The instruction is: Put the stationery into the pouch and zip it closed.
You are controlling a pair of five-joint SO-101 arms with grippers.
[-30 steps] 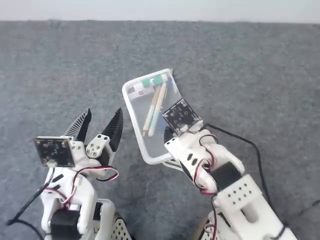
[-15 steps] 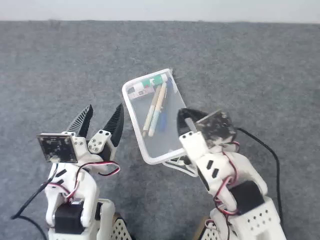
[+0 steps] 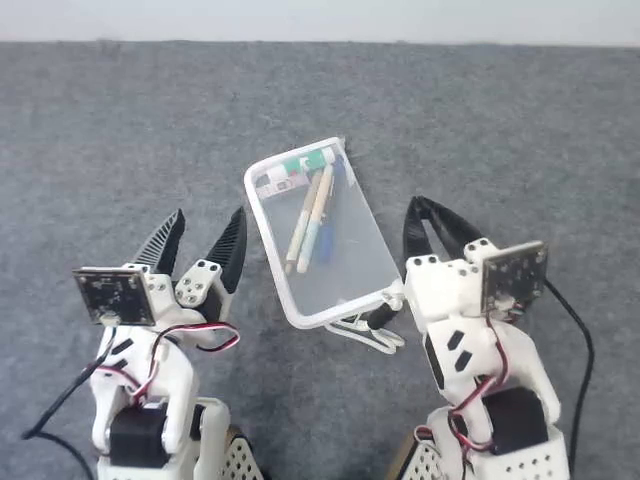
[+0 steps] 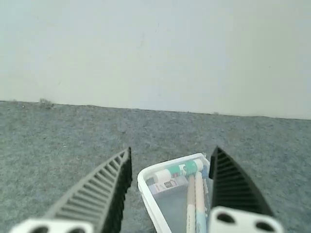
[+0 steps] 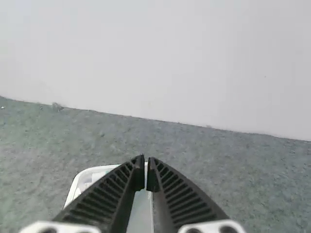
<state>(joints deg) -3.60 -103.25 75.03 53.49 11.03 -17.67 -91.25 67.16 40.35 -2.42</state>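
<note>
Grey felt covers the worktop [image 3: 520, 130] in the high view, and a clear pouch [image 3: 355, 265] with a white rim lies flat near its middle, slanted so that one short end points far and slightly left. Inside it, two pens [image 3: 312, 212] lie lengthwise side by side, and a green-and-white stick [image 3: 305, 162] lies across the far end. White loops of cord [image 3: 368, 335] trail from the pouch's near right corner. The left tool [image 3: 210, 214] hangs just left of the pouch with its black fingers spread wide and nothing between them. The right tool [image 3: 415, 204] is just right of the pouch's near end, apart from it, its fingers drawn together at the tips and holding nothing.

From the left wrist, the left tool [image 4: 172, 150] is splayed wide, and the far end of the pouch [image 4: 145, 187] shows between its fingers, lower down on the felt. The green-and-white stick [image 4: 177, 170] and the pens [image 4: 194, 204] are seen through the clear plastic.

From the right wrist, the right tool [image 5: 146, 162] is pinched to a thin slit, empty. A white corner of the pouch [image 5: 85, 178] lies on the felt behind the fingers, to the left. A pale wall [image 5: 155, 53] rises behind the worktop [image 5: 252, 165].
</note>
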